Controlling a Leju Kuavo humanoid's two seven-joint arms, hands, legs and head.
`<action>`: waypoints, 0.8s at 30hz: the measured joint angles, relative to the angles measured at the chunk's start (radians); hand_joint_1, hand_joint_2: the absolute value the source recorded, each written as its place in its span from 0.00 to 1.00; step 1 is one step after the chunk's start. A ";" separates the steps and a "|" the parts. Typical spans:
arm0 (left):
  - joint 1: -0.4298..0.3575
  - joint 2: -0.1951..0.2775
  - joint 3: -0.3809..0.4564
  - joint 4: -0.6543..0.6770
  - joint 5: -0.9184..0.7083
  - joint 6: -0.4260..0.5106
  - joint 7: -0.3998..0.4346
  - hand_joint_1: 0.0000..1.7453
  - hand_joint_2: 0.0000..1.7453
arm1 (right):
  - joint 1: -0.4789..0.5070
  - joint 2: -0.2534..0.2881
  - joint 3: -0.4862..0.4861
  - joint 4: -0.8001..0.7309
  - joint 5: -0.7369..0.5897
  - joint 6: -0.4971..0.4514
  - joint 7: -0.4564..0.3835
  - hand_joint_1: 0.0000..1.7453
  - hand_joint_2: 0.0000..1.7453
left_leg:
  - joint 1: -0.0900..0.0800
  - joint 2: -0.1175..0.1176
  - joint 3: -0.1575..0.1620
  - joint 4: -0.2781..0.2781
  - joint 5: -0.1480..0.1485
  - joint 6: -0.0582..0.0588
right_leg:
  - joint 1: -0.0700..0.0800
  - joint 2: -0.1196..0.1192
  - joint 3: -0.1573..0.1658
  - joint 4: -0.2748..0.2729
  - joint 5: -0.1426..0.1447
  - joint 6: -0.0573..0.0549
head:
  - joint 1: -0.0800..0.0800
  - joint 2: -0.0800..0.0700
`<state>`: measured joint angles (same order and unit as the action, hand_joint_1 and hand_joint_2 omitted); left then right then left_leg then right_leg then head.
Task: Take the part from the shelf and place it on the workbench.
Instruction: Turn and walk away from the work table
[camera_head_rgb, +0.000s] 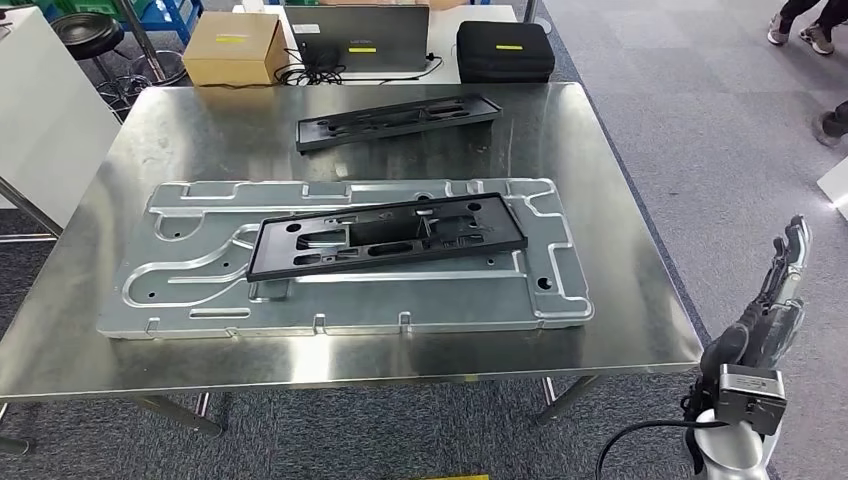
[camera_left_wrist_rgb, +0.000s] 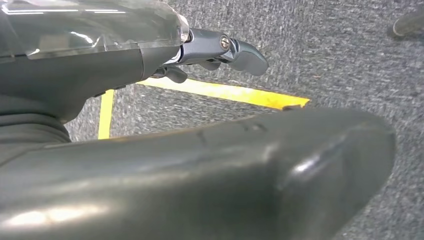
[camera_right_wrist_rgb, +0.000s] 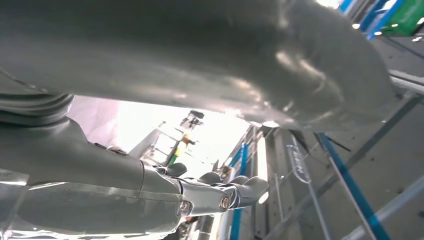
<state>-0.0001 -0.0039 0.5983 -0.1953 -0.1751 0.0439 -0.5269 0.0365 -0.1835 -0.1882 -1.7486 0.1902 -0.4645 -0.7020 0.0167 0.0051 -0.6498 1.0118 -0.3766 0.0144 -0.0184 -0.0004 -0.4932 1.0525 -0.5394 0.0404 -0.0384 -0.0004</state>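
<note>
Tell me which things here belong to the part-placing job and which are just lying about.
Job:
black part on plate
second black part
steel workbench
silver plate
right hand, empty

Lying about:
cardboard box
laptop
black case
stool

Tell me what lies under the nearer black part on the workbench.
The nearer black part rests on a large silver metal panel, which lies on the steel workbench. The panel surface beneath the part is mostly hidden.
</note>
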 joint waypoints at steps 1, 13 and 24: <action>0.000 0.000 0.000 0.000 -0.003 0.000 0.000 0.00 0.00 | 0.013 0.001 -0.009 -0.002 0.002 -0.002 0.000 0.00 0.00 | -0.001 -0.001 -0.002 0.000 0.007 -0.006 | 0.002 0.001 0.031 -0.047 0.001 -0.006 | 0.000 0.000; 0.003 -0.001 0.017 0.000 -0.028 0.001 0.003 0.00 0.00 | 0.106 0.030 -0.174 0.046 0.052 -0.042 0.000 0.00 0.00 | 0.001 -0.003 0.010 0.250 -0.141 -0.032 | 0.016 -0.008 -0.099 -0.062 0.112 -0.058 | -0.001 0.000; 0.003 -0.016 0.057 -0.001 -0.035 0.010 -0.006 0.00 0.00 | 0.056 0.086 -0.555 0.449 0.531 -0.102 0.018 0.00 0.00 | -0.009 0.003 0.140 -0.050 -0.083 0.027 | 0.004 -0.001 -0.187 0.115 -0.010 -0.004 | -0.001 0.000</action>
<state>0.0031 -0.0195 0.6555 -0.1961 -0.2106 0.0540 -0.5332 0.0924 -0.0979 -0.7429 -1.3000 0.7210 -0.5663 -0.6842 0.0078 0.0079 -0.5097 0.9623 -0.4591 0.0417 -0.0141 -0.0018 -0.6800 1.1670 -0.5497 0.0369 -0.0397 -0.0004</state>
